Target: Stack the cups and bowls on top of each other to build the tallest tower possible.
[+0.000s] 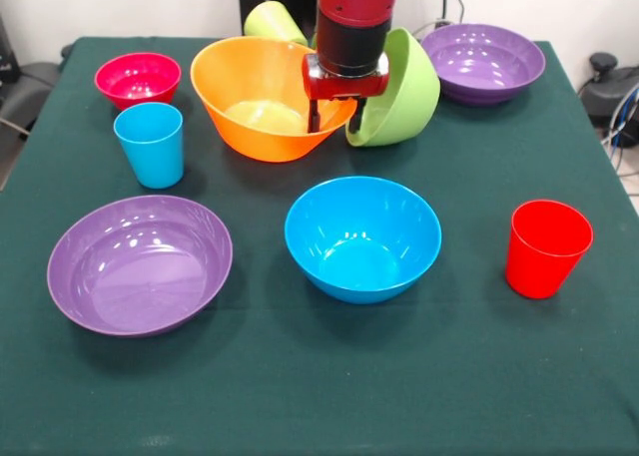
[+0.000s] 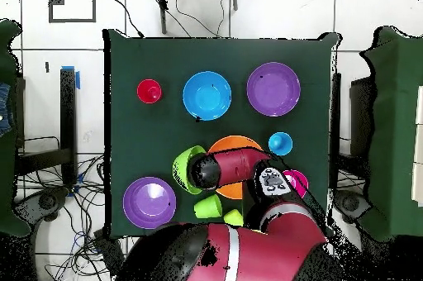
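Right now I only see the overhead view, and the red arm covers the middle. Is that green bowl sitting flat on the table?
Observer: No. The green bowl is tipped up on its side and leans against the orange bowl.
Visitor: And how high is the hand?
Observer: The hand hangs low, down at the orange bowl's rim, on the side where the green bowl leans.

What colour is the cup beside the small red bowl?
Sky blue plastic cup; front view.
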`<act>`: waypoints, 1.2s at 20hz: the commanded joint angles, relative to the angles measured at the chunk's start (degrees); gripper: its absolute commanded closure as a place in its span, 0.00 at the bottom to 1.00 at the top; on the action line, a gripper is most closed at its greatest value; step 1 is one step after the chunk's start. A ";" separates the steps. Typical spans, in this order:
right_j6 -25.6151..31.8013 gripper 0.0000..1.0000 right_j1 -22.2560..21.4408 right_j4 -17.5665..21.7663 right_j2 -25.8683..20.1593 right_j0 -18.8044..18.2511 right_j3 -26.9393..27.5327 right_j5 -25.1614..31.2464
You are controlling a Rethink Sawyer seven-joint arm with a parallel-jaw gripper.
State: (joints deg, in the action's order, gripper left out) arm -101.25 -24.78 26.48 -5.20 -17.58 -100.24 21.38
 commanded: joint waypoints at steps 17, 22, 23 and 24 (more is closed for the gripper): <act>-0.32 0.00 4.14 1.89 -5.51 -0.83 5.10 -2.74; -0.52 0.00 4.12 1.88 -5.45 -0.73 5.05 -2.95; -0.61 0.00 4.12 1.89 -5.37 -0.66 5.05 -3.02; -0.71 0.00 4.11 1.90 -5.30 -0.59 5.05 -3.08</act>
State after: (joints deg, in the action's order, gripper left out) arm -101.25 -24.78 26.49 -5.20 -17.58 -100.24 21.38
